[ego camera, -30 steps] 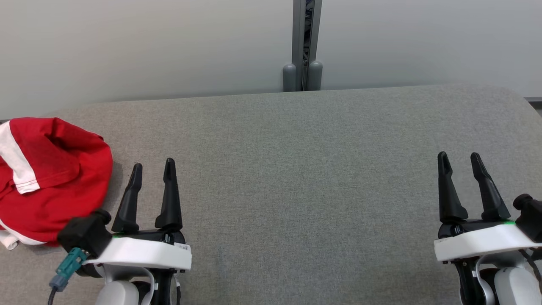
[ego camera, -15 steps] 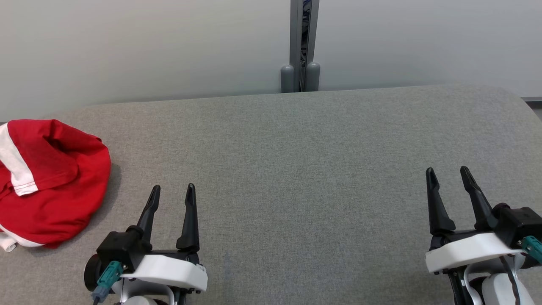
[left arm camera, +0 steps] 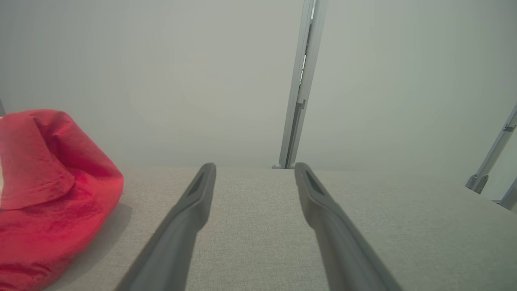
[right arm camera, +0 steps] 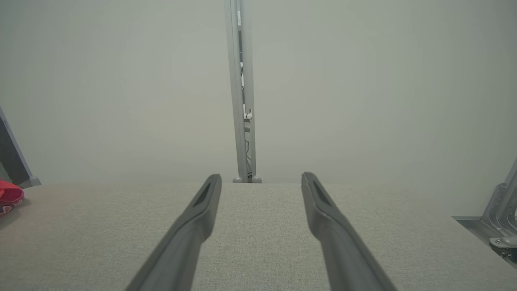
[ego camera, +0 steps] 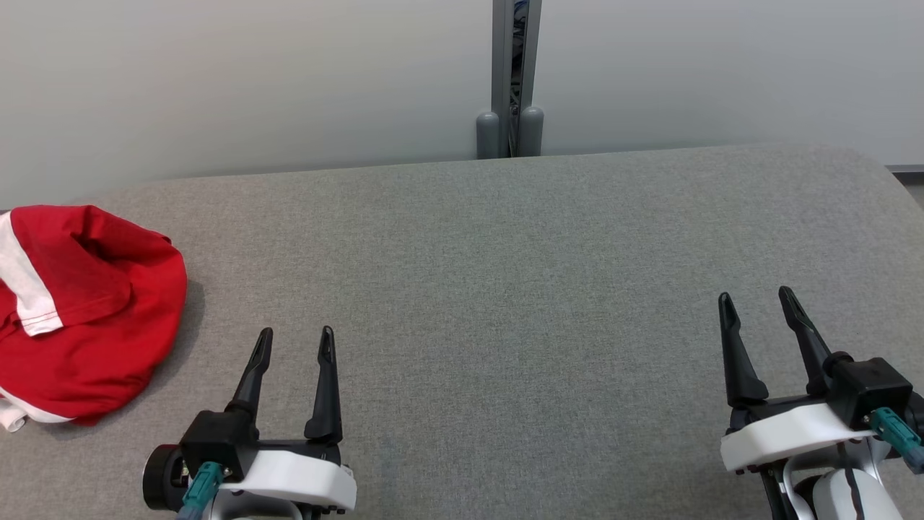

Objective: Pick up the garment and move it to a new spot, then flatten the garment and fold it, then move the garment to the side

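Now that the left tool (ego camera: 296, 332) has drawn back from the red shirt (ego camera: 94, 318) bundled at the tabletop (ego camera: 505, 289) edge, both it and the right tool (ego camera: 754, 295) stand spread and empty; the task looks finished.

The place looked like a robotics lab or test bay, not a home. The work surface (ego camera: 505, 289) was a broad bench covered in plain grey fabric with rounded corners. Behind it stood bare, pale partition panels (ego camera: 216, 72), joined by a slim aluminium post (ego camera: 510, 65) with 2 rounded grey feet (ego camera: 487, 133). Slanted metal struts (left arm camera: 490, 157) and a bracket (right arm camera: 501, 210) framed the right side.
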